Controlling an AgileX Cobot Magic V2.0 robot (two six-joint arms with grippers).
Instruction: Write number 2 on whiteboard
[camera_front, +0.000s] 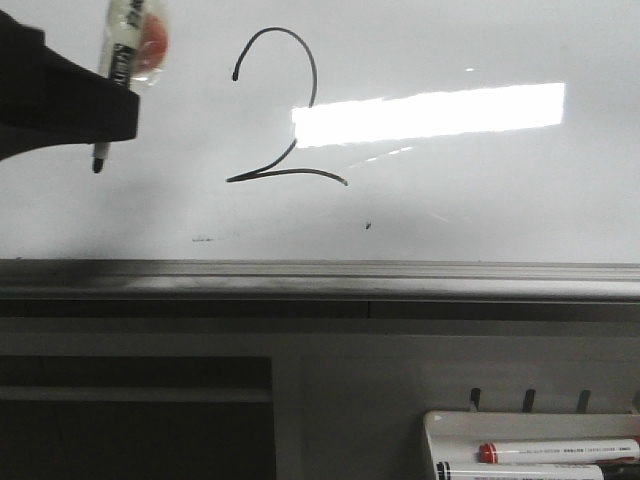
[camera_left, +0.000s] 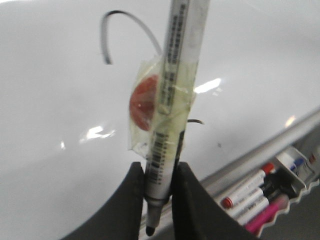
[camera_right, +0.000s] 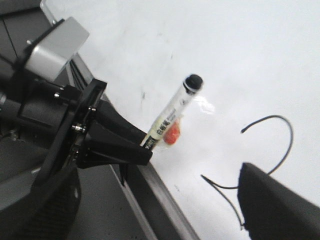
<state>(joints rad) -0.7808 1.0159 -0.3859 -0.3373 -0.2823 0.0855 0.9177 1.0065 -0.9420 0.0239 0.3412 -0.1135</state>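
Note:
The whiteboard (camera_front: 480, 210) fills the upper half of the front view. The number 2 (camera_front: 314, 80) is a thin black line at its upper middle. My left gripper (camera_front: 112, 110) is at the upper left, shut on a white marker (camera_front: 118, 60) that has a red piece (camera_front: 152, 45) taped to it. The marker's black tip (camera_front: 97, 165) points down, left of the 2; whether it touches the board I cannot tell. The left wrist view shows the gripper (camera_left: 159, 182) clamping the marker (camera_left: 172, 90), with the 2 (camera_left: 104, 47) behind. My right gripper (camera_right: 162, 190) is open and empty, one finger (camera_right: 280, 205) before the 2 (camera_right: 272, 118).
A grey metal ledge (camera_front: 320, 280) runs along the board's lower edge. A small white tray (camera_front: 450, 425) with several markers hangs at the lower right; it also shows in the left wrist view (camera_left: 295, 172). My left arm (camera_right: 55, 125) shows in the right wrist view.

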